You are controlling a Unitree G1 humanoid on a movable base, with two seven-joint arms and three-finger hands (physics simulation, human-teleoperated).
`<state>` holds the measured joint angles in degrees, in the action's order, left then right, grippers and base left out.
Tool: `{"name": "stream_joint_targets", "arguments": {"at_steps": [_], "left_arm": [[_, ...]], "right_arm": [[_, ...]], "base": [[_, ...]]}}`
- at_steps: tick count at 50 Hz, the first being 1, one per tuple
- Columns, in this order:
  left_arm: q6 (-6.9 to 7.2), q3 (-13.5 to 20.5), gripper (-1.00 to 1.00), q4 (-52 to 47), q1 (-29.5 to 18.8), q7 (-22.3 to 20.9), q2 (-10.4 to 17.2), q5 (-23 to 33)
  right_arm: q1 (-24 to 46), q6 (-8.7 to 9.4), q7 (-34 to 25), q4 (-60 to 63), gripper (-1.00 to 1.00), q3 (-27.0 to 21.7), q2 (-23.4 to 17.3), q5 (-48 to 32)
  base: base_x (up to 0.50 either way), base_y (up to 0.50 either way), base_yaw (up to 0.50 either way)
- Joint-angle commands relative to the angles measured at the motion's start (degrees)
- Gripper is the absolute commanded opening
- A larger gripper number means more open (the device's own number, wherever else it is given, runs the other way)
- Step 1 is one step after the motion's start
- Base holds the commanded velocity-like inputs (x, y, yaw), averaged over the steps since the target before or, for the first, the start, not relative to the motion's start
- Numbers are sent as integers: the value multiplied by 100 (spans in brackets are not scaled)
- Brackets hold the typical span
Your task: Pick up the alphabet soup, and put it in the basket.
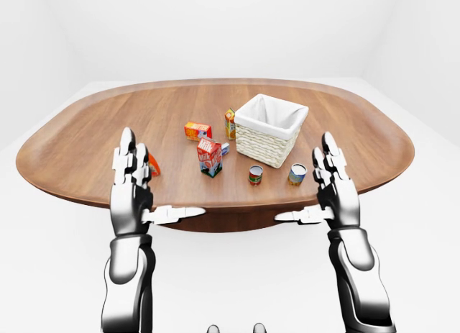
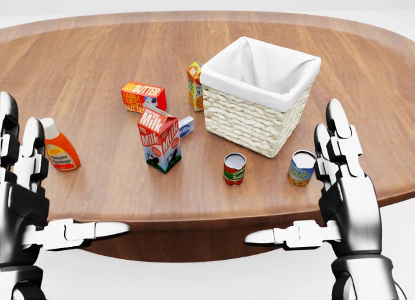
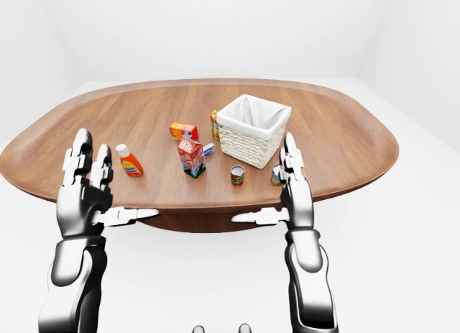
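The alphabet soup (image 2: 301,168), a blue and yellow can, stands upright on the wooden table (image 2: 97,67), just below the right corner of the white-lined wicker basket (image 2: 258,96). My right hand (image 3: 262,180) is held up open right of the can, palm facing inward, thumb pointing left, touching nothing. My left hand (image 1: 164,176) is open at the view's left edge, near the ketchup bottle (image 2: 58,146). Neither hand holds anything.
A red tomato can (image 2: 234,168) stands left of the soup. A milk carton (image 2: 159,138), a butter box (image 2: 143,96), an orange juice carton (image 2: 194,85) and a small blue-white box (image 2: 186,125) stand left of the basket. The table's near edge runs under both hands.
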<state>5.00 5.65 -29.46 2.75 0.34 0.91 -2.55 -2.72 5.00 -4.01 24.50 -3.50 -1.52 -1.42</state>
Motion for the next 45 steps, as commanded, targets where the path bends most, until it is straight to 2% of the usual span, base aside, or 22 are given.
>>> {"name": "stream_joint_targets", "arguments": {"at_steps": [1, 9, 36, 45], "left_arm": [[0, 87, 100, -325, 30, 81, -12, -99], [0, 75, 100, -191, 18, 81, 3, -79], [0, 97, 100, -74, -10, 90, 17, -158], [0, 91, 100, -97, 6, 87, 11, -151]], "right_arm": [[-79, 0, -77, 484, 100, 30, 17, -125], [-69, 0, -116, 390, 100, 9, 7, -138], [-94, 0, -137, 377, 100, 47, 23, -203], [-109, 0, -146, 369, 100, 79, 26, -234]], "base": [[0, 0, 0], [0, -17, 0], [0, -38, 0], [0, -15, 0]]}}
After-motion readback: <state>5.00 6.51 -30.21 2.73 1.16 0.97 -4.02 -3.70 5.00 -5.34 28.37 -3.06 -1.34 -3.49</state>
